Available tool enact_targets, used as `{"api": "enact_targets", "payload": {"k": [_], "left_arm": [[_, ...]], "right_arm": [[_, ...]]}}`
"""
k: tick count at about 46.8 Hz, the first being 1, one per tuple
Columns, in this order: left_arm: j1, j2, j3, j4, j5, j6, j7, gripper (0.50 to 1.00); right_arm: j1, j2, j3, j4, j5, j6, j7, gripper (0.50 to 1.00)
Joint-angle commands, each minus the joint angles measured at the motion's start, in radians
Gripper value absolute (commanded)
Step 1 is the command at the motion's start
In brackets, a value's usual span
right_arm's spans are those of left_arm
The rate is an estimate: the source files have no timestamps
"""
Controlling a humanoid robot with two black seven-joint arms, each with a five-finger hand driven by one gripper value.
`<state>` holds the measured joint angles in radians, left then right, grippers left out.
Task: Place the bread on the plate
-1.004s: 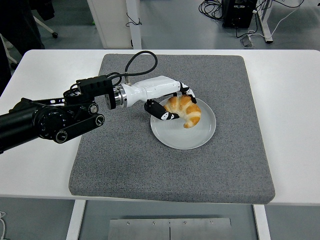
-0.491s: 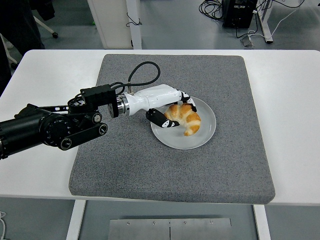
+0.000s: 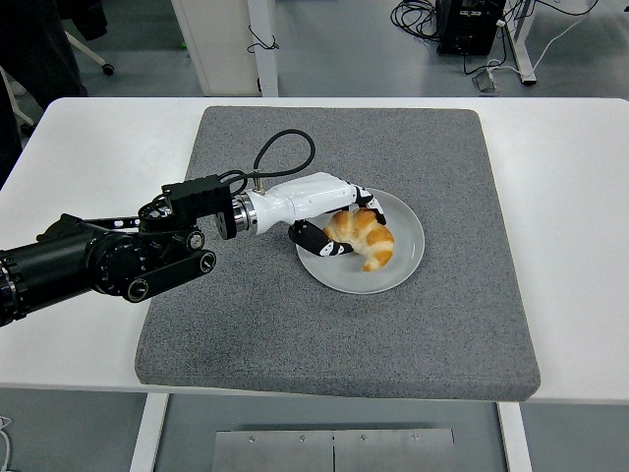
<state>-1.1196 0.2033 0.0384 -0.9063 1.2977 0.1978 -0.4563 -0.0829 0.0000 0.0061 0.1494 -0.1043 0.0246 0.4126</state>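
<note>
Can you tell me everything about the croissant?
The croissant is golden brown with darker baked ridges, curved like a crescent and flaky-looking. It is held just above the white round plate, a bit left of the middle, its tips pointing down toward the table's near edge. The left robot hand is wrapped around its left end, white fingers with black tips on both sides of it. Nothing else touches it.

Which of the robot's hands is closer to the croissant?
The left hand: its fingers are wrapped around the croissant, which is held just above the plate. The right hand isn't in the picture at all.
</note>
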Motion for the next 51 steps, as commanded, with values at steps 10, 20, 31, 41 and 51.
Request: {"api": "enact_targets", "payload": {"k": [10, 20, 31, 41, 51], "left_arm": [[0.017, -0.019, 0.002, 0.029, 0.0, 0.006, -0.001, 0.578], [0.024, -0.024, 0.002, 0.03, 0.002, 0.008, 0.001, 0.589], [0.026, -0.028, 0.035, 0.043, 0.002, 0.021, 0.001, 0.601], [0.026, -0.03, 0.035, 0.043, 0.002, 0.022, 0.001, 0.684], [0.024, -0.028, 0.034, 0.041, -0.012, 0.015, -0.001, 0.86]], "right_arm": [[0.0, 0.0, 0.0, -0.001, 0.0, 0.0, 0.0, 1.0], [0.0, 0.0, 0.0, -0.001, 0.0, 0.0, 0.0, 1.0], [0.0, 0.0, 0.0, 0.001, 0.0, 0.0, 0.0, 1.0], [0.0, 0.0, 0.0, -0.001, 0.0, 0.0, 0.0, 1.0], [0.0, 0.0, 0.0, -0.001, 0.0, 0.0, 0.0, 1.0]]}}
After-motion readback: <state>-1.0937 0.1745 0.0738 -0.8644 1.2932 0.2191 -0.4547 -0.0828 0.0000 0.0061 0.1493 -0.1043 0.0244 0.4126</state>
